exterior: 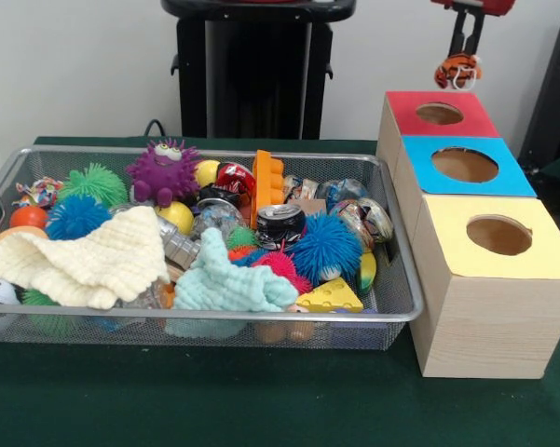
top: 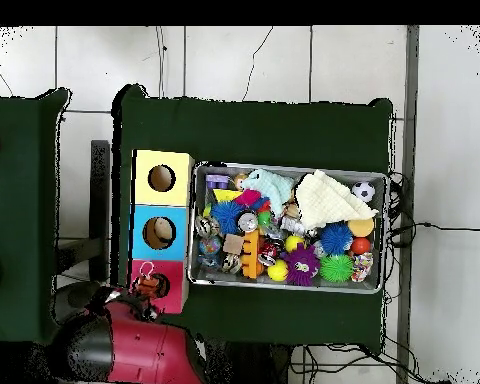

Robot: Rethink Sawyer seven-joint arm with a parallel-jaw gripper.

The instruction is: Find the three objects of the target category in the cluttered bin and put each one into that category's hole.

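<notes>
My gripper (exterior: 462, 54) hangs at the upper right, shut on a small orange, black and white striped toy (exterior: 457, 72). The toy is in the air just above the red-topped section (exterior: 406, 105) of the wooden box, near its round hole (exterior: 439, 114). In the overhead view the gripper (top: 144, 281) and the toy (top: 147, 289) sit over the red section, hiding its hole (top: 162, 285). The wire mesh bin (exterior: 402, 312) is full of mixed toys: spiky balls, crushed cans, cloths, blocks.
The box also has a blue-topped hole (exterior: 464, 165) and a yellow-topped hole (exterior: 499, 235), nearer the camera. A purple monster toy (exterior: 163, 170), a cream cloth (exterior: 93, 256) and a mint cloth (exterior: 228, 284) lie in the bin. Green cloth (exterior: 214, 400) covers the table.
</notes>
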